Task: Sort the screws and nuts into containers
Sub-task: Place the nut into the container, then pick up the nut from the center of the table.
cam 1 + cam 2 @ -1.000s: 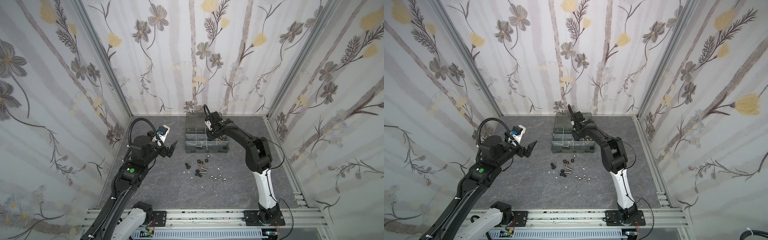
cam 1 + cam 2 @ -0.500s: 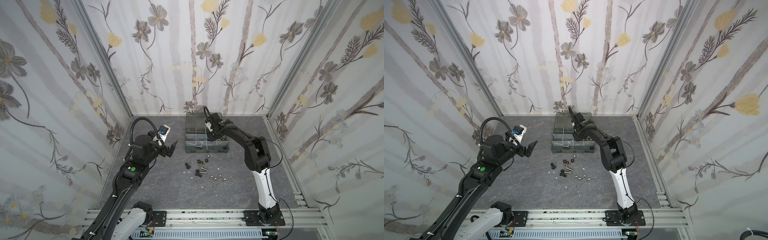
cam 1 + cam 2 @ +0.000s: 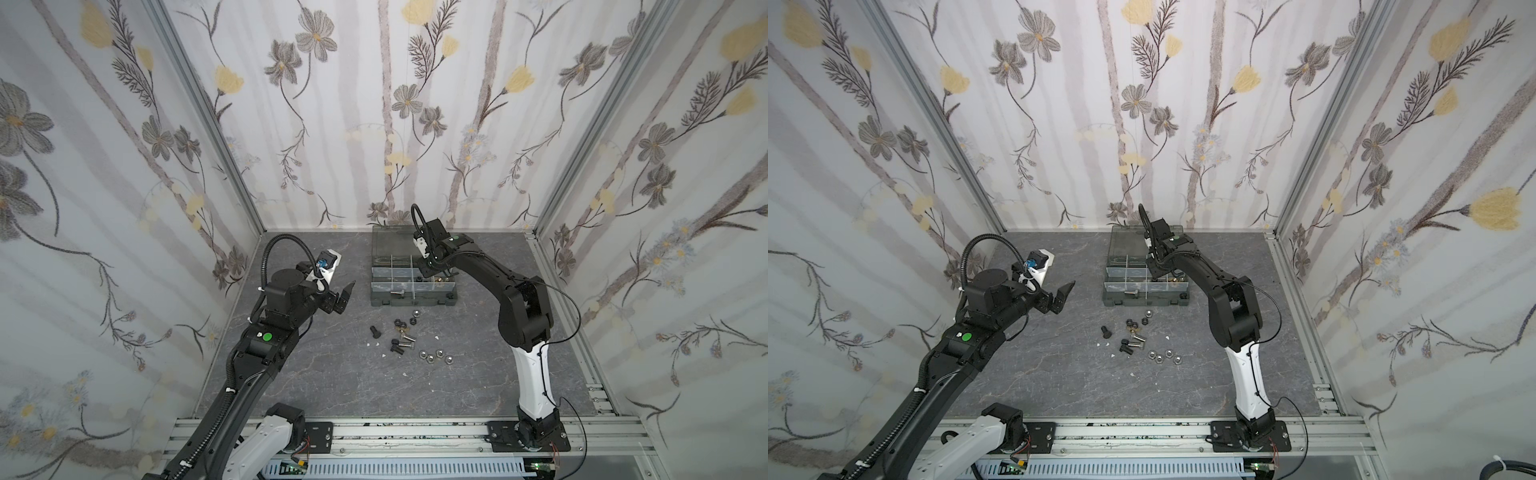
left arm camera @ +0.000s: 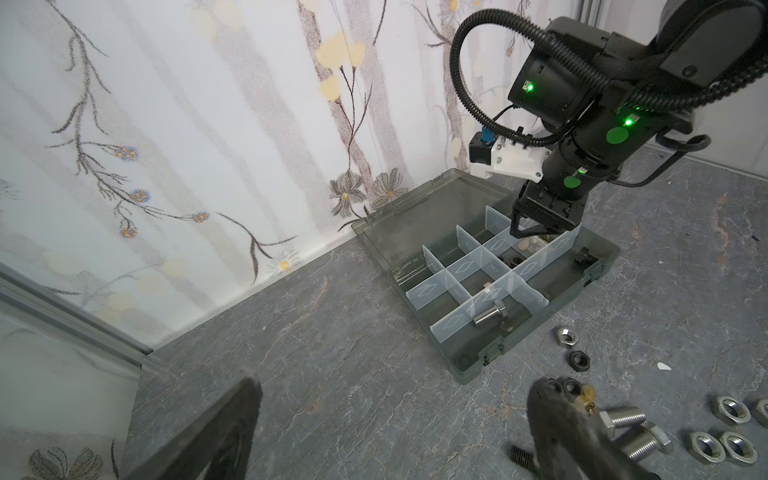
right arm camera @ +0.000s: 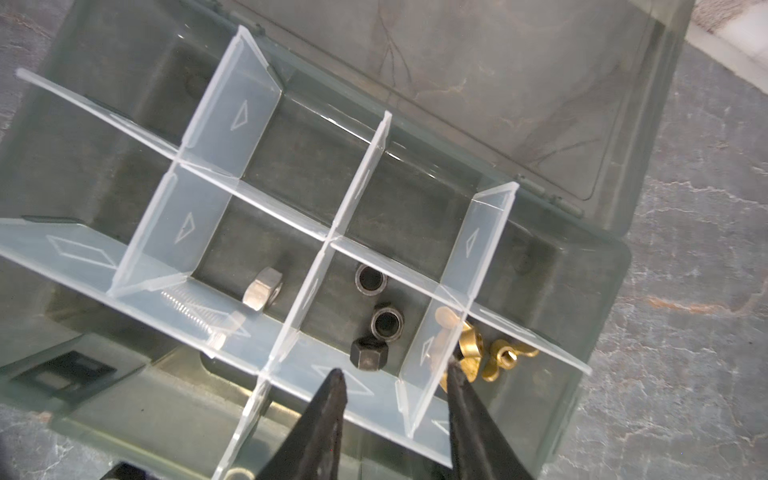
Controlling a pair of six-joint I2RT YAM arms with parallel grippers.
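Right tool (image 5: 395,371) apart above matte black hex nuts (image 5: 386,322) and brass wing nuts (image 5: 471,341); left tool (image 4: 395,419) apart

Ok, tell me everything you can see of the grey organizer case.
The organizer case is dark grey plastic, lying on the table near the back wall, its smoky lid folded open behind. Clear dividers split it into compartments: black nuts in one, brass wing nuts beside, a silver screw in another. The right gripper hovers over it, fingers apart.
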